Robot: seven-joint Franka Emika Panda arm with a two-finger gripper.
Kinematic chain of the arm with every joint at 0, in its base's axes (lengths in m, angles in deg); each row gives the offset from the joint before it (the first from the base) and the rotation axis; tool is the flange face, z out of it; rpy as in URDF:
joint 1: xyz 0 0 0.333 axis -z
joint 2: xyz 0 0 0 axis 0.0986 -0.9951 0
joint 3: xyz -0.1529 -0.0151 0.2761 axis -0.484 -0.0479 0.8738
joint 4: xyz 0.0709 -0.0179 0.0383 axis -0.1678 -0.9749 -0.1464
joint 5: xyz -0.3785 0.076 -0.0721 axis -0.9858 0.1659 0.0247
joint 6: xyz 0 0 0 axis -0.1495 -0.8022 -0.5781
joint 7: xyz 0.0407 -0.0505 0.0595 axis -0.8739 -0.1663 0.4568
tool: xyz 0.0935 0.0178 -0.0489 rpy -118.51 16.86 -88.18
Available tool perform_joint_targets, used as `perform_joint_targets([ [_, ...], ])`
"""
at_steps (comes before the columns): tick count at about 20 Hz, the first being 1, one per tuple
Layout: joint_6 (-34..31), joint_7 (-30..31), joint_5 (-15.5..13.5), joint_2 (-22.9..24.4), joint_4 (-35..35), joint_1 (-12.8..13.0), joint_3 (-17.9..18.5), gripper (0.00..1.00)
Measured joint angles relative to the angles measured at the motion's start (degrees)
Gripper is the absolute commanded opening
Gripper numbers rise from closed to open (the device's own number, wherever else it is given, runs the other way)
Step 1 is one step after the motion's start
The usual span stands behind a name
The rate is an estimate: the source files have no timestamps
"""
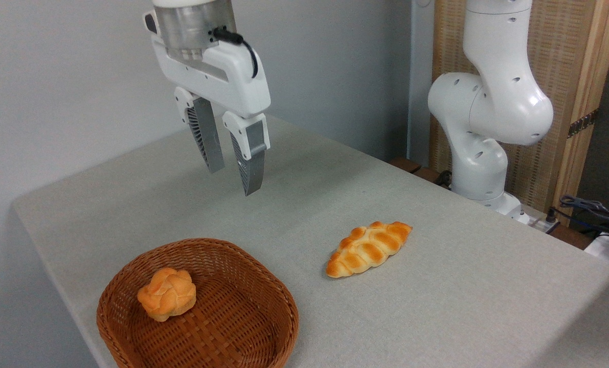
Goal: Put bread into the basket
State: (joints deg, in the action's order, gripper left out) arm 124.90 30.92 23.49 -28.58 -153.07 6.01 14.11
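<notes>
Inside the basket, toward its left half, the bread sits on the woven floor, knotted top up and slightly tilted. It touches nothing but the wicker beneath it and sits clear of the rim on the side facing the camera. By my judgement the placement itself is complete: the bun is fully contained and not perched on the edge.

My end effector hangs above the desk, up and behind the basket, well apart from the bun. Its two fingers are parted with a clear gap between them and hold nothing.

The step in hand, as I read it, is the retreat. To do it well:

1. Keep the fingers spread; there is nothing to grip.
2. Move upward first, then away, so no finger sweeps across the basket rim.
3. Avoid any path low over the braided loaf, which lies on the desk to the right of the basket, apart from it.

The basket looks light, so a brush against it could shift it and roll the bun.
</notes>
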Motion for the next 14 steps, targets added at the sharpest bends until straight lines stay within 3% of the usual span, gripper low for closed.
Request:
perform_joint_targets([
  [7, -0.07, -1.23, 0.00, -0.21, 1.87, 0.97, 6.95, 1.00],
  [14, -0.07, -1.53, 0.00, -0.55, 1.88, 2.21, 4.64, 1.00],
])
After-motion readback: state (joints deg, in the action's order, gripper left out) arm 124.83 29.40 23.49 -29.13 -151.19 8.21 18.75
